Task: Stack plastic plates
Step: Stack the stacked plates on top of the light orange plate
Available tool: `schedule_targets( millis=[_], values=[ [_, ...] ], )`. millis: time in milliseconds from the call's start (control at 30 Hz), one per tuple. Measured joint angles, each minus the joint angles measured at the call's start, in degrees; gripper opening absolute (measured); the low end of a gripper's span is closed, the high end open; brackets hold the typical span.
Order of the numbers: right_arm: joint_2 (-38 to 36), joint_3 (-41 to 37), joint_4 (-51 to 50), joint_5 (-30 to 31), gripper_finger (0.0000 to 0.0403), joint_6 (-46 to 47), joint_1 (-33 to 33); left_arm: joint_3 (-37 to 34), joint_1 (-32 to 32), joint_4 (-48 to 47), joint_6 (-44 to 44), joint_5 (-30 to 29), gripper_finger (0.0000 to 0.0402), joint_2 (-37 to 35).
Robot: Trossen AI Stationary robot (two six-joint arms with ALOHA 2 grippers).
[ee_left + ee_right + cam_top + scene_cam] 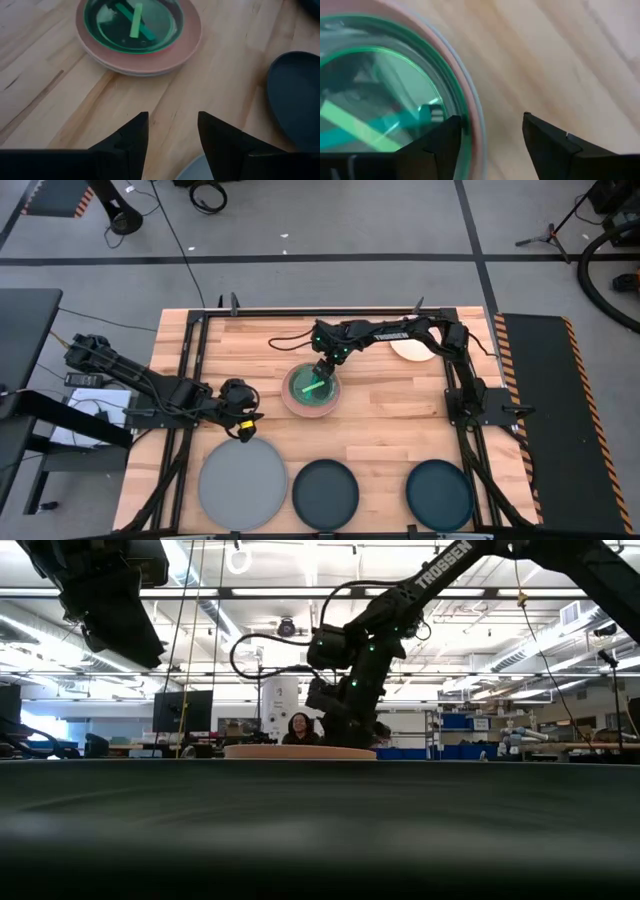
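Note:
A stack of plates (312, 390) stands mid-table: a glossy green plate (132, 22) on a salmon pink plate (187, 37), with a paler rim (476, 120) beneath. My right gripper (322, 368) is open at the stack's far edge; it also shows in its own wrist view (492, 137) and in the low view (350, 730). My left gripper (243, 425) is open and empty (172, 132) over bare wood left of the stack. A large grey plate (243, 485) and two dark teal plates (325, 492) (440, 493) lie flat along the near edge. My right gripper comes down on the stack's far rim (470, 107) from above. One finger (437, 142) is over the green plate and the other (547, 145) over the table outside the rim. I cannot tell whether either finger touches the plates.
A cream plate (412, 347) lies at the far right, partly under the right arm. The grey plate's far edge (195, 170) is just below my left gripper, and a dark teal plate (295, 95) lies beside it. A person (300, 727) sits in the room beyond the table.

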Motion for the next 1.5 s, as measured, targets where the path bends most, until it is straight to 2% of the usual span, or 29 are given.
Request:
schedule_targets(
  millis=[167,300,500,833,1000,1333,1500],
  values=[
    [0.0,0.0,0.2,0.4,0.0179,1.0,0.1,0.0,0.0,-0.1,0.0,0.0,0.0176,0.0],
    [0.0,0.0,1.0,-3.0,0.0163,2.6,0.1,0.0,0.0,-0.3,0.0,0.0,0.0176,0.0],
    [0.0,2.0,1.2,-6.7,0.0167,4.1,0.1,0.0,0.0,-1.3,0.0,0.0,0.0176,0.0],
    [0.5,3.7,-2.1,-5.1,0.0192,2.5,-1.3,0.0,0.0,-3.0,0.6,0.0,0.0176,0.0],
    [1.7,3.1,-2.6,-3.0,0.0188,-1.5,0.6,0.0,0.1,-2.9,1.8,-0.6,0.0176,0.0],
    [2.4,2.8,-0.3,-4.1,0.0178,0.7,4.1,0.0,0.4,-3.3,2.8,-0.7,0.0176,0.0],
    [2.4,2.8,-1.1,-4.1,0.0157,1.4,4.3,2.5,3.2,-4.0,4.0,5.3,0.0176,0.0]
  ],
)
